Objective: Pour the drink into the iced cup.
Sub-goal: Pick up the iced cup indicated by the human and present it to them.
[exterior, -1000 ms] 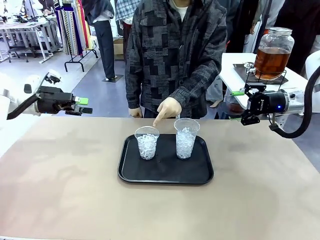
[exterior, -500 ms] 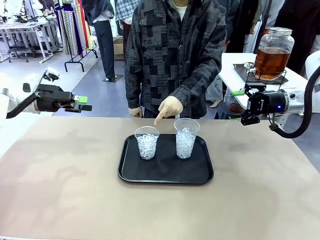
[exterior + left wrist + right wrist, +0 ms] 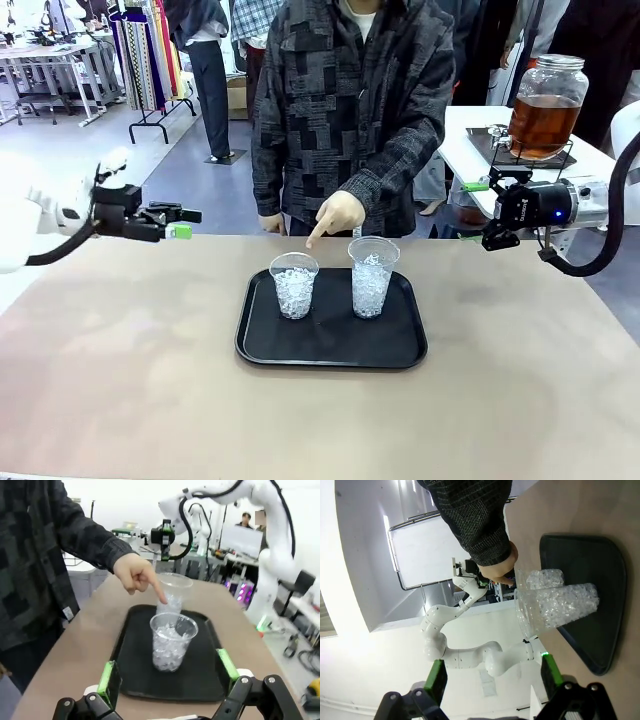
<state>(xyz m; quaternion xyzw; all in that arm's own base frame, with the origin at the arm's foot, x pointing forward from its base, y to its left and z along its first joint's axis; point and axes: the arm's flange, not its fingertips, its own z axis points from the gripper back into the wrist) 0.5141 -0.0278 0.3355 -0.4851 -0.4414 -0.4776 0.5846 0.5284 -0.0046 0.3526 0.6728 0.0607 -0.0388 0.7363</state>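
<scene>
On the near side of the tan table [image 3: 120, 400]: bare surface, no markings.

At mid-table: one black tray [image 3: 330, 352], rounded corners, no label. Two clear plastic cups stand upright on it, both packed with ice and unprinted:
- shorter cup [image 3: 294, 286], on the robot's left
- taller cup [image 3: 373, 277], on the robot's right, apart from the first

Just behind the cups: the person's hand [image 3: 337, 216], forefinger stretched downward and the other fingers curled in. The fingertip hangs near the rims, over the gap between the two cups. Which cup it singles out cannot be told.

At the table's far edge, left: left gripper [image 3: 183, 222], level, pointing toward the middle, jaws spread wide with nothing between them, green pads showing.

At the far edge, right: right gripper [image 3: 483, 214], jaws likewise spread and empty, a blue light on its body. The small print on its housing is too small to read.

Beyond the right gripper, on a white side table [image 3: 468, 135]: a large glass dispenser jar [image 3: 556, 75] with a metal lid, set on a wire stand. The drink [image 3: 540, 125], amber-brown, fills the lower part. No label is legible.
</scene>
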